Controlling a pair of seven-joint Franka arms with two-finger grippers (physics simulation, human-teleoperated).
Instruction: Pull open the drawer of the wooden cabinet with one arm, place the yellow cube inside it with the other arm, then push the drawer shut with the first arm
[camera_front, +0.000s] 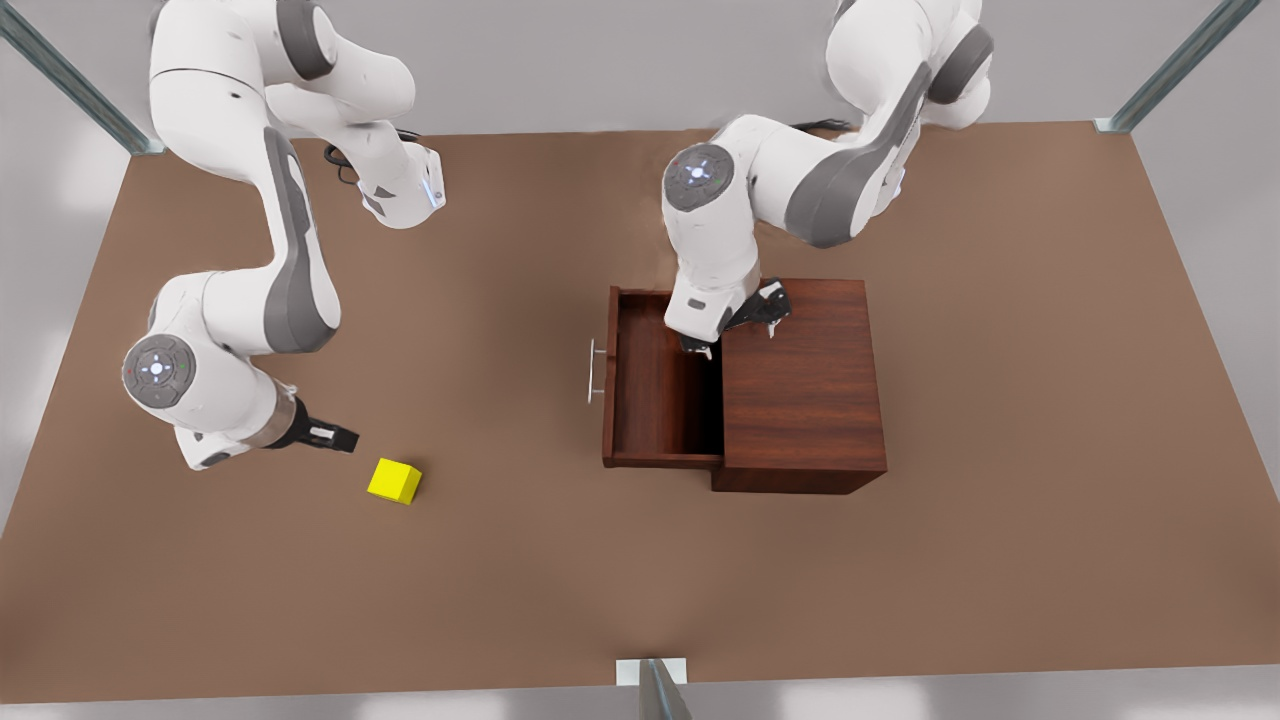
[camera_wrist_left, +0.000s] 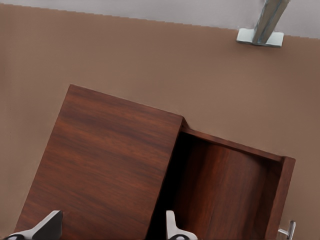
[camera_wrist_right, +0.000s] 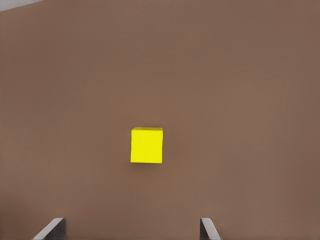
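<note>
Yellow cube (camera_front: 394, 481) loose on table (camera_front: 520, 580), our right gripper (camera_front: 338, 437) just left of it, fingers spread, empty, drawer (camera_front: 655, 395) pulled out, our left gripper (camera_front: 735, 335) over cabinet (camera_front: 800, 400), spread, empty

Left hand (camera_front: 735, 335) points down from a bent wrist, fingers (camera_wrist_left: 172, 226) spread apart. Right hand (camera_front: 335, 437) points down above the table, fingers (camera_wrist_right: 207, 230) spread wide, nothing between them.
</note>
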